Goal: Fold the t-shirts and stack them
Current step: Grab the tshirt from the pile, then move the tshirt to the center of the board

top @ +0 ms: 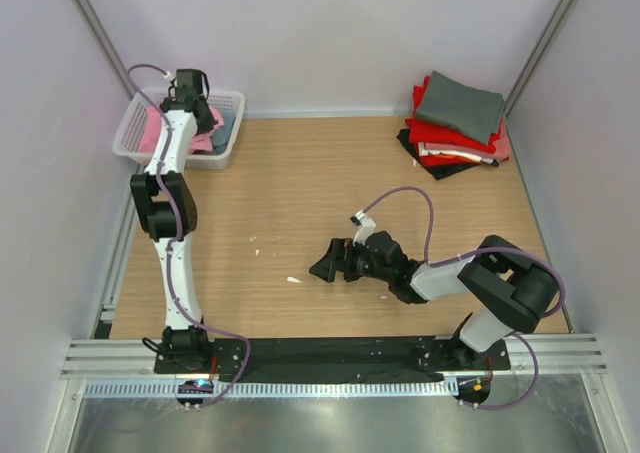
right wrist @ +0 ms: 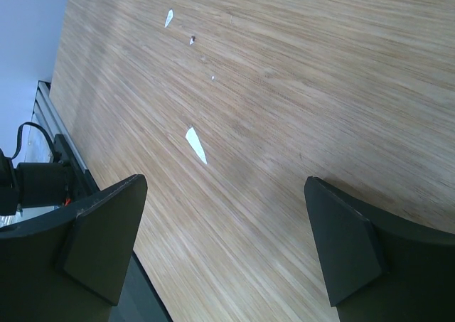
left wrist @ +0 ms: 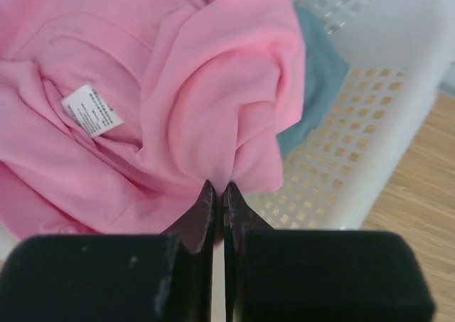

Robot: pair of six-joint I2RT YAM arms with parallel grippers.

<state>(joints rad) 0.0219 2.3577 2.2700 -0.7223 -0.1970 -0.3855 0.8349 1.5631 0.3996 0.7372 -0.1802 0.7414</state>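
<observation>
Pink t-shirt (left wrist: pixel 142 87): is lying crumpled in the white basket (left wrist: pixel 398 109) at the far left of the tabletop (right wrist: pixel 320 87), partly over a grey-blue t-shirt (left wrist: pixel 320 80), with its care label (left wrist: pixel 92 109) turned up.
Left gripper (left wrist: pixel 219 194): is being held closed, the jaws all but meeting, and a thin fold of the pink cloth appears to be nipped at the tips (a slight hold at best).
Reason for the hold: a fold is being taken, it is judged, so that the shirt can be lifted out and spread for folding.
Left arm pose: is being stretched far forward, the wrist angled down over the basket.
Right gripper (right wrist: pixel 224 215): is being kept wide open and empty, just above bare wood.
Right arm pose: is being held low and bent, pointing toward the middle, probably in readiness.
Folded stack (top: pixel 455 123): is sitting at the far right corner with a grey shirt on top, well apart from the basket.
</observation>
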